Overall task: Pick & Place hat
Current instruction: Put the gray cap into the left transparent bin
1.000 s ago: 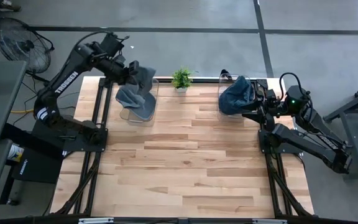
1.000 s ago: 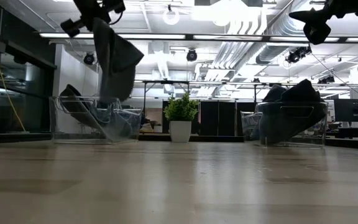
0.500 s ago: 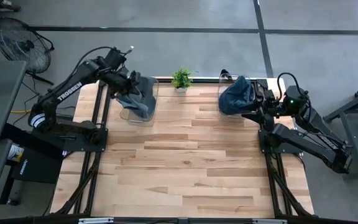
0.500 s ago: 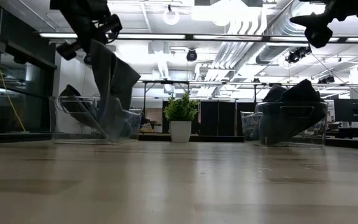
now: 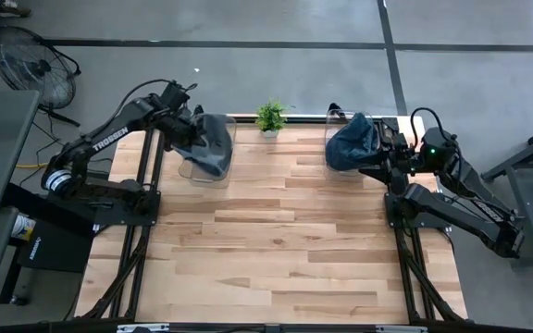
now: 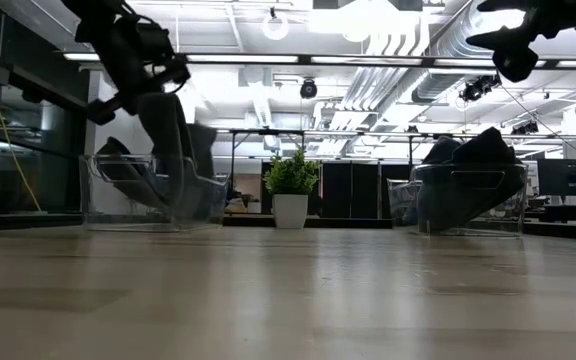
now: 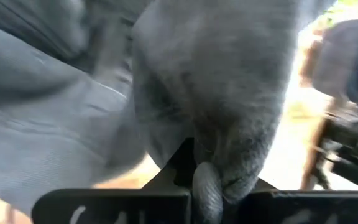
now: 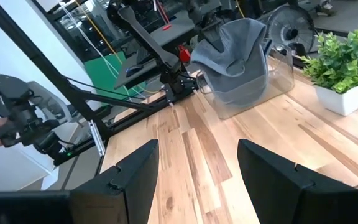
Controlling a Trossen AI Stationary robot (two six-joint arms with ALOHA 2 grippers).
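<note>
Grey hat in left bin, pinched by left pincer.
Left pincer pressed together on the hat, which hangs down into the clear bin at the far left of the wooden surface. Right pincer spread, holding nothing, beside the far-right bin of blue hats. Potted plant between the bins.

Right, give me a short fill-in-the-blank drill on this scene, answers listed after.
1. The left gripper is shut on a grey ____ over the clear bin at the table's far left.
2. Between the two bins stands a small potted ____.
3. The right gripper stands ____, holding nothing.
4. The right-hand bin holds dark ____ hats.

Missing words: hat; plant; open; blue
</note>
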